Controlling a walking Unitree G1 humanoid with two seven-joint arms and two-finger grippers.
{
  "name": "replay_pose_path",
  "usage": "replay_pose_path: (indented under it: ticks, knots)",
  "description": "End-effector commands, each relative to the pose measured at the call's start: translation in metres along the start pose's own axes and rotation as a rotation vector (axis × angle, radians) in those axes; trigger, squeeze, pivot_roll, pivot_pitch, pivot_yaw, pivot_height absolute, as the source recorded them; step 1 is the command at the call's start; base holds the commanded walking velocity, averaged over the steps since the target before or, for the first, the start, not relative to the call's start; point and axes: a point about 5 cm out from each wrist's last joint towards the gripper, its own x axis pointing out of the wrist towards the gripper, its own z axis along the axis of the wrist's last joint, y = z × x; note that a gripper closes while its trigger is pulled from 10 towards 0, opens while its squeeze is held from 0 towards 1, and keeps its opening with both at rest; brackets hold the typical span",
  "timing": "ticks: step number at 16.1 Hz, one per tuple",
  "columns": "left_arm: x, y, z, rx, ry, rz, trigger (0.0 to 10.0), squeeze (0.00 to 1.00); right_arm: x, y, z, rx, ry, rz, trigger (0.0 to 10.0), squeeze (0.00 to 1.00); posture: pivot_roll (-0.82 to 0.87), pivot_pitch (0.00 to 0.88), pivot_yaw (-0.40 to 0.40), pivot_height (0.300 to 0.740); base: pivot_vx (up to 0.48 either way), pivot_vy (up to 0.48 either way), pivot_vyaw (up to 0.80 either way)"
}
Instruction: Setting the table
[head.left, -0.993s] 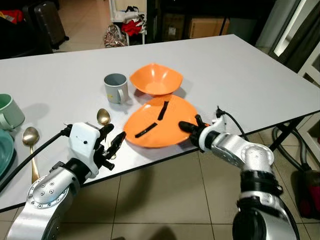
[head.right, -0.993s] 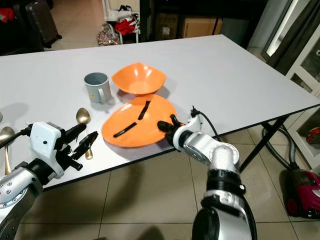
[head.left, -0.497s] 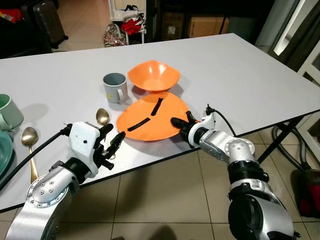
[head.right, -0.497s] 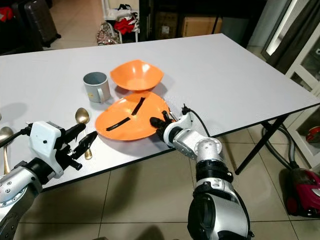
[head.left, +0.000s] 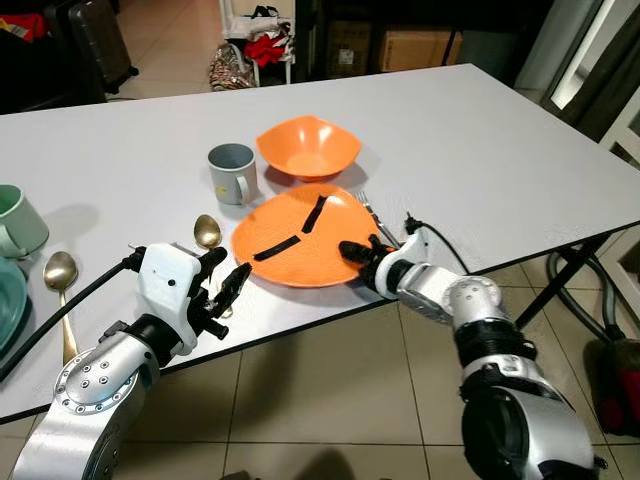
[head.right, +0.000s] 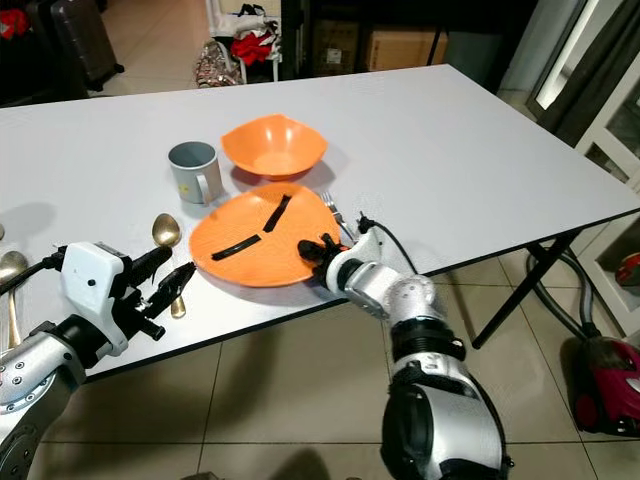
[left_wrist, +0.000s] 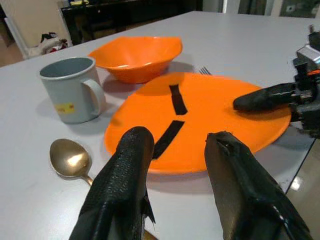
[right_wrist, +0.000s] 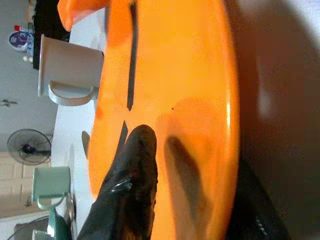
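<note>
Left gripper (head.left: 228, 287): at the near table edge, fingers spread apart and holding nothing, hovering well above the handle of a gold spoon (head.left: 207, 233).

Right gripper (head.left: 362, 262): at the near right rim of the orange plate (head.left: 300, 235), pinching that rim, one finger (right_wrist: 131, 175) lying on top of the plate and the other under its edge.

Orange plate: near right side raised off the white table (head.left: 480, 150) close to the near edge, two black strips (head.left: 312, 214) across its face.

Fork (head.left: 368, 205): tines visible just beyond the plate's right side, partly covered by it.

Second spoon (head.left: 60, 272): gold-toned, to the far left near the edge, beside a teal dish (head.left: 8, 305).

Grey mug (head.left: 233, 174): upright, beyond the plate to its left, handle facing the robot.

Orange bowl (head.left: 308, 148): just right of the mug, right behind the plate.

Green mug (head.left: 20, 222): at the left edge of view.

Far background: floor beyond the table with a heap of clothes (head.left: 250, 50) and cardboard boxes (head.left: 410, 45).
</note>
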Motion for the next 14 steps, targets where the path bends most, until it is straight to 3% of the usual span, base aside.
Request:
replay_pose_path:
  ticks: [1,5,10,14]
  knots:
    - [0.001,0.000,-0.001,-0.001,0.015,0.002,10.0,0.00,-0.005,-0.004,0.004,-0.002,-0.006,-0.013,10.0,1.00,-0.04,0.047,-0.017,0.740,0.000,0.000,0.00]
    - [0.003,-0.001,-0.001,-0.002,0.014,0.000,10.0,0.00,-0.026,-0.008,0.006,-0.036,0.030,-0.005,10.0,1.00,-0.04,0.045,-0.017,0.740,0.000,0.000,0.00]
    - [0.002,-0.002,-0.002,0.001,0.017,-0.001,10.0,0.00,-0.060,-0.004,0.013,-0.051,-0.009,0.009,10.0,1.00,-0.06,0.043,-0.016,0.740,0.000,0.000,0.00]
    - [-0.001,-0.002,0.003,-0.017,-0.021,0.071,10.0,0.00,-0.107,0.008,0.011,-0.250,-0.078,0.067,10.0,1.00,-0.07,0.042,-0.025,0.740,0.000,0.000,0.00]
